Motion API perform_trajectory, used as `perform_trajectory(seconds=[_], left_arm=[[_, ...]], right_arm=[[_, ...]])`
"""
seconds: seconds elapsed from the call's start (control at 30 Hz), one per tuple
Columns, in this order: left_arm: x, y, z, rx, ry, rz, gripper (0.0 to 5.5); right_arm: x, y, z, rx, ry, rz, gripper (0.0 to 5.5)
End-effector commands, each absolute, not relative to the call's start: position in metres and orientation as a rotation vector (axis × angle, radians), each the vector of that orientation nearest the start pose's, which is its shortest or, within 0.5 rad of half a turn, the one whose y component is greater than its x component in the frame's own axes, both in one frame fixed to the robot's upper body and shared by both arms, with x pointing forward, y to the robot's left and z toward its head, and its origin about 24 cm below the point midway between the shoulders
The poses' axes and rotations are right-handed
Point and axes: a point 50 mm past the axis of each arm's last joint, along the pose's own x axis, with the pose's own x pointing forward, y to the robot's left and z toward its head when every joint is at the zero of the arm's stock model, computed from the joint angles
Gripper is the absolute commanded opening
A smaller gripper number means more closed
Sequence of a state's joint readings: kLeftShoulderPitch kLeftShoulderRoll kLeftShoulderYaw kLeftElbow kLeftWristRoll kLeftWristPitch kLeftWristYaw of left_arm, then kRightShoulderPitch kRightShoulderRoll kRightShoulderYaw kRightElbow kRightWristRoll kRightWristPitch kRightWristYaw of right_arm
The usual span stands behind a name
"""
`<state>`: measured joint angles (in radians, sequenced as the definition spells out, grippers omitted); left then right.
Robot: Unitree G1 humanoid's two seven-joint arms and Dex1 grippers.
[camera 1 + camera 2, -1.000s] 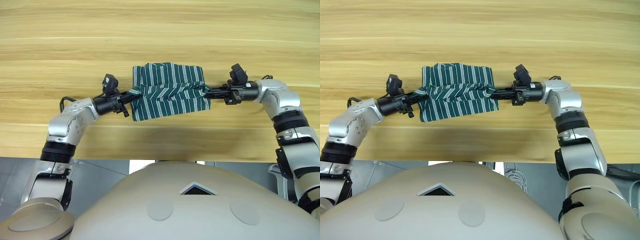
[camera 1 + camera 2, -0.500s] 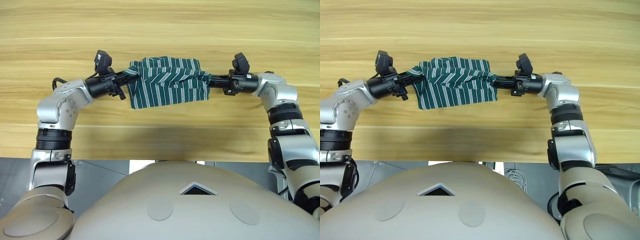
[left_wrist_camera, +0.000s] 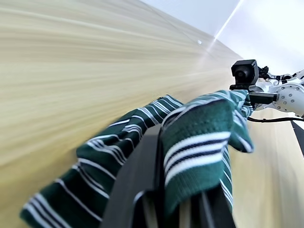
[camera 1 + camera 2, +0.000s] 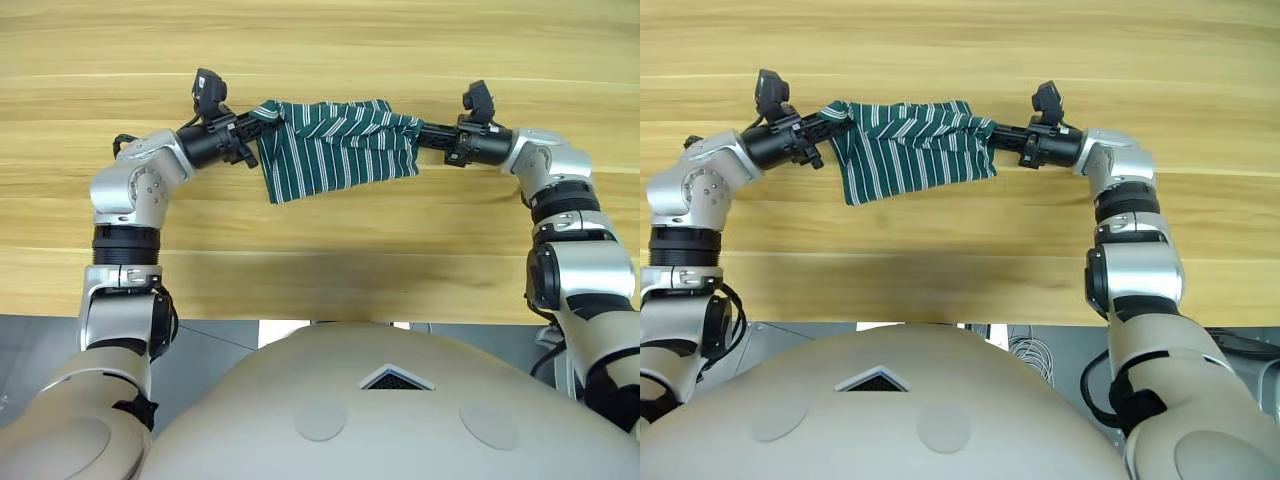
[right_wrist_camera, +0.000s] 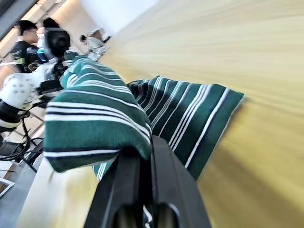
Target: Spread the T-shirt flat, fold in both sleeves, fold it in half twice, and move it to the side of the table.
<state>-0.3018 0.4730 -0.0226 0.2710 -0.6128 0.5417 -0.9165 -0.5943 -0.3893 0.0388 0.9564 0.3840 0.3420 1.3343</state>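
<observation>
Over the past second both arms have carried the T-shirt (image 4: 335, 150) up the frame, away from the near edge of the table, and its top edge now runs almost level between them. The green, white-striped shirt is a small folded bundle in the upper middle of the head views, stretched by its two upper corners, with its lower part trailing toward the lower left. Whether that part touches the wooden table (image 4: 320, 50) cannot be told. The left gripper (image 4: 258, 115) is clamped on the shirt's upper left corner, and the right gripper (image 4: 418, 128) is clamped on the upper right corner. In each wrist view the cloth drapes over the dark fingers (image 3: 142, 175) pressed together on it.
</observation>
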Motion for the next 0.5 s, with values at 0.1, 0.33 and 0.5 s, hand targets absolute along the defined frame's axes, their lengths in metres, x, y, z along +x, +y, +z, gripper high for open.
perform_trajectory(seconds=[0.1,0.33,0.5], left_arm=[[0.289,0.201,0.03,-0.252,0.446,-0.844,0.0],[0.289,0.208,0.018,-0.171,0.448,-0.825,0.97],[0.292,0.213,0.027,-0.187,0.382,-0.831,1.81]], right_arm=[[0.318,-0.188,0.02,0.452,0.53,0.985,0.53],[0.317,-0.19,0.015,0.451,0.549,0.949,1.7],[0.317,-0.19,0.013,0.458,0.544,0.934,2.62]])
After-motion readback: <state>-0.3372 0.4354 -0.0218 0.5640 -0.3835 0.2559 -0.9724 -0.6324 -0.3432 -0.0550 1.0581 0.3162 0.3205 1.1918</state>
